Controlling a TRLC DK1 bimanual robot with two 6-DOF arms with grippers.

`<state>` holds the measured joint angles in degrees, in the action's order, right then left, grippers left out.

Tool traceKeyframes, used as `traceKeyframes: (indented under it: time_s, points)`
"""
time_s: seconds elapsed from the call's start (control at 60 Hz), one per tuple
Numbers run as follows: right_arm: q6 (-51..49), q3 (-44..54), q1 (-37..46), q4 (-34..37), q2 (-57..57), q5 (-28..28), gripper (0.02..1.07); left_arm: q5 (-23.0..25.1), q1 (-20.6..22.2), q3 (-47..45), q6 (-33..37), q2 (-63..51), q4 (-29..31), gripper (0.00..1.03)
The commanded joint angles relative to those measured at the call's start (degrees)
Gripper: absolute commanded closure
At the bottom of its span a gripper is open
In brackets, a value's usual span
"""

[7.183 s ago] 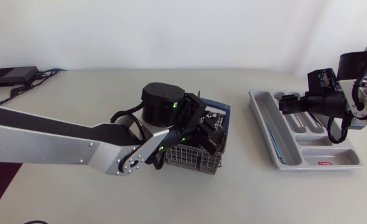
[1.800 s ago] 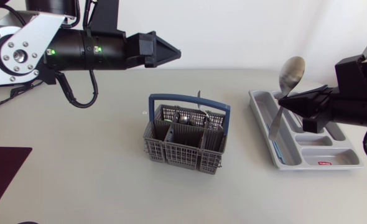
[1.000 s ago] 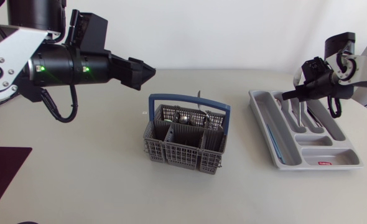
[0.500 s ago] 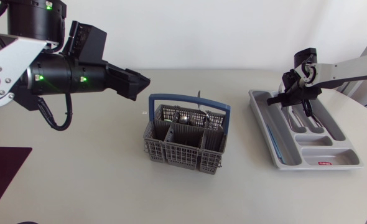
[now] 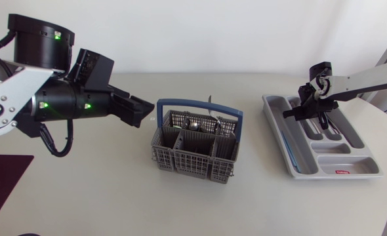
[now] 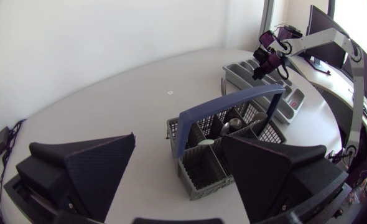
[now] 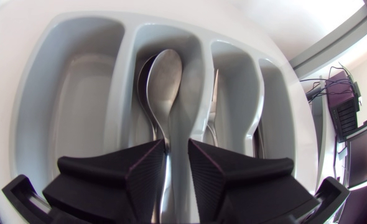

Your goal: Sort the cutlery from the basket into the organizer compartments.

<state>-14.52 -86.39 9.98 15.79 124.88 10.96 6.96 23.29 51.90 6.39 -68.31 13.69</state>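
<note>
Spoon (image 7: 165,74) at the organizer: placing step, release done.
Left hand (image 5: 144,111) hangs spread just beside the basket (image 5: 187,160), which holds more cutlery (image 5: 193,122). Right hand (image 7: 177,146) is parted around the spoon's handle, its bowl lying on other spoons (image 7: 145,68) in a middle compartment of the organizer (image 5: 351,172). Next move, as judged: lift clear.

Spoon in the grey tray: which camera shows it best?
The right wrist view: the spoon lies large in the organizer, handle between the jaws. The head view mostly hides it behind the right gripper; the left wrist view shows only the far-off organizer, no spoon discernible.
</note>
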Motion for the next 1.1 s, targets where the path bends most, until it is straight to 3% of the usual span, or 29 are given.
traceKeyframes:
  time_s: [0.0, 0.167, 0.4, 0.617, 0.917, 1.0, 1.033, 1.083]
  points:
    - [1.52, 2.63, -0.22, -0.50, -2.98, 0.11, 0.46, -0.28, -0.17, -2.50, 1.52, 1.60, 0.28, 0.07]
    - [1.08, 6.58, -0.57, -0.85, -9.92, -0.15, 0.30, -0.28, 0.35, -5.05, 2.75, 1.87, 0.28, 0.07]
    - [0.11, 16.16, -4.97, -2.34, -22.84, -4.46, 0.30, -0.28, 1.85, -9.71, 4.51, 0.99, -1.92, 0.08]
    - [1.60, 21.61, -12.53, -2.26, -29.43, -7.62, 0.31, -0.28, 3.69, -13.49, 5.65, 0.02, -4.73, 0.19]
    - [4.86, 21.09, -18.50, -2.34, -28.20, -10.70, 0.74, -0.28, 5.10, -17.80, 6.61, -0.07, -8.16, 0.53]
    - [5.82, 19.33, -19.12, -1.73, -26.27, -12.81, 0.87, -0.28, 5.45, -18.76, 7.14, -0.50, -9.74, 0.69]
    - [6.44, 18.27, -19.38, -1.03, -25.04, -14.04, 0.95, -0.28, 5.72, -19.29, 7.58, -1.38, -10.71, 0.80]
    - [6.97, 17.04, -19.65, 0.12, -23.98, -15.44, 0.97, -0.28, 5.89, -19.64, 7.93, -2.17, -11.58, 0.89]
